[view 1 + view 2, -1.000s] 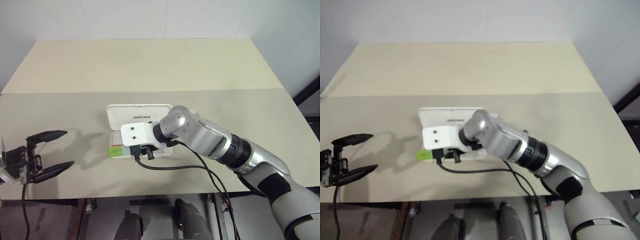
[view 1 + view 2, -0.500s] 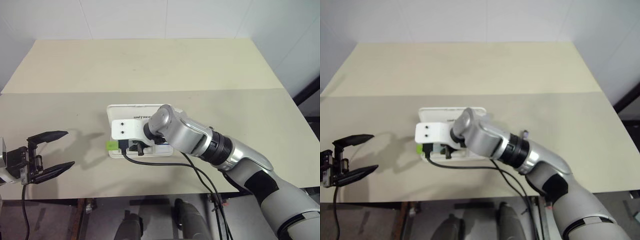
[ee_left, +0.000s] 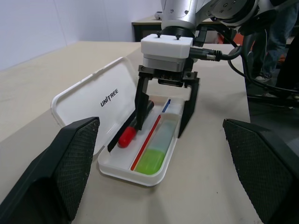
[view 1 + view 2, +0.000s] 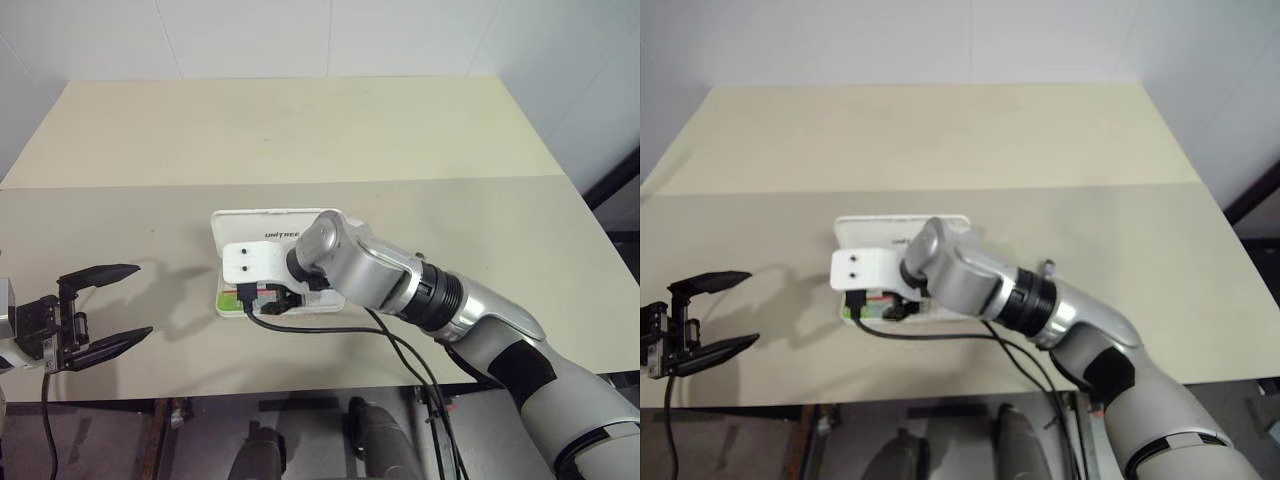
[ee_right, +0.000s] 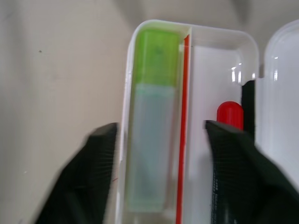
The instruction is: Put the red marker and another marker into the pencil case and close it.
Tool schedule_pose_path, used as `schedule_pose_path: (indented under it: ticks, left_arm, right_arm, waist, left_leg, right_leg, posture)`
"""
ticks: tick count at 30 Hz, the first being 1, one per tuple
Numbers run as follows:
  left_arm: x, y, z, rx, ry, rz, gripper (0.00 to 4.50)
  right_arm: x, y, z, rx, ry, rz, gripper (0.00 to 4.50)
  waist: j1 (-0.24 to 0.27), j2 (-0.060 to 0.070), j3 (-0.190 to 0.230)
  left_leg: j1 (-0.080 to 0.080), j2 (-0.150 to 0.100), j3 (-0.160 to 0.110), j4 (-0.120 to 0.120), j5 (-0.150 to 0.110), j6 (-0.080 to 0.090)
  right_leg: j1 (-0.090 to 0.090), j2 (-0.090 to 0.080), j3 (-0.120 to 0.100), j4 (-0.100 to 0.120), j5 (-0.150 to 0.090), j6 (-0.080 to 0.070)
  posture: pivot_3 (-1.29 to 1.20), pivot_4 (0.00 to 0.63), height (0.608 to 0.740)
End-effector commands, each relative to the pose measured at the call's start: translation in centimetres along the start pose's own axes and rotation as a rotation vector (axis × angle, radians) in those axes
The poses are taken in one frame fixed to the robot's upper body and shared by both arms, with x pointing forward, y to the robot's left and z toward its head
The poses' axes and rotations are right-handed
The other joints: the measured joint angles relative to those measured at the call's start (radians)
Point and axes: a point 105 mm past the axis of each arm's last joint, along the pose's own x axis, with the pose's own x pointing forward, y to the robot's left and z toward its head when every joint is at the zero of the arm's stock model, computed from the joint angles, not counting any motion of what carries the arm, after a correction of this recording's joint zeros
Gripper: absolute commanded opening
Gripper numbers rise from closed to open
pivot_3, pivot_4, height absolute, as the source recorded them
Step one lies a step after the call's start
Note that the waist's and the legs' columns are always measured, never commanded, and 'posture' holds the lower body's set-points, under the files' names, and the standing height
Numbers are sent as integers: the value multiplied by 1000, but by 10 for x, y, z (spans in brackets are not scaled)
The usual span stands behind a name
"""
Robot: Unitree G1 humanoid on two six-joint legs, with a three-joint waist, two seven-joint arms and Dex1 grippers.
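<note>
Green marker (image 3: 156, 151) in pencil case (image 3: 93, 100), right hand (image 3: 166, 119) open

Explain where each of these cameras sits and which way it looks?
Left and right eye views: on the head, looking forward and down at the table and open pencil case; both arms show.
Left wrist view: on the left arm, looking level along its open left pincer at the case, the red marker and green marker inside.
Right wrist view: on the right arm, looking steeply down between the open right pincer fingers.
Shared: every view shows the case with its lid up.
</note>
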Motion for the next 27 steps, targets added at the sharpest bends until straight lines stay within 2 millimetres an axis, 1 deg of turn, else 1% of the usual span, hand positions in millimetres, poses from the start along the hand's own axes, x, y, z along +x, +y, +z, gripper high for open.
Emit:
schedule_pose_path:
  ticks: [1,5,8,12,18,22,24,25,27]
  left_arm:
    - [1,1,8,38,-12,2,4500]
    - [3,2,7,38,-15,1,4500]
    - [6,1,7,38,-21,-5,4500]
    - [15,0,10,40,-37,-28,4500]
    - [37,-4,18,54,-84,-89,4500]
    - [51,-6,17,59,-93,-123,4500]
    - [60,-9,17,59,-97,-153,4500]
    - [64,-10,18,57,-108,-166,4500]
    - [74,-11,21,47,-130,-184,4500]
  right_arm:
    - [-6,5,15,-53,-25,4,4473]
    - [-8,5,15,-52,-29,-2,4473]
    - [-14,7,15,-38,-52,3,4473]
    - [-30,16,17,14,-126,40,4473]
    - [-64,27,-2,130,-170,43,4473]
    - [-80,20,-13,189,-206,-26,4473]
    - [-89,13,-20,229,-231,-89,4473]
    - [-93,7,-26,256,-236,-138,4473]
    - [-99,-2,-43,317,-213,-230,4473]
  waist:
    - [0,0,0]
    - [0,0,0]
    - [0,0,0]
    - [5,0,0]
    - [10,-1,0]
    - [9,-1,-1]
    - [8,-1,-1]
    - [8,-1,-1]
    - [11,-1,-1]
  left_leg:
    - [0,0,0,0,0,0]
    - [0,0,0,0,0,0]
    - [0,0,0,0,0,0]
    - [0,0,0,0,0,0]
    - [-1,0,0,1,0,0]
    - [0,0,0,2,0,0]
    - [0,0,0,2,0,0]
    - [0,0,0,2,0,0]
    - [0,0,0,2,0,0]
  right_leg:
    - [0,0,0,0,0,0]
    - [0,0,0,0,0,0]
    - [0,0,0,1,0,0]
    - [0,0,0,0,0,0]
    - [0,0,0,0,0,0]
    - [1,0,0,1,0,0]
    - [0,0,0,1,0,0]
    - [0,0,0,1,0,0]
    - [1,0,0,1,0,0]
  posture:
    - [0,150,740]
    - [0,150,740]
    - [0,150,740]
    - [0,150,740]
    - [0,150,740]
    - [0,150,740]
    - [0,150,740]
    - [0,150,740]
    - [0,150,740]
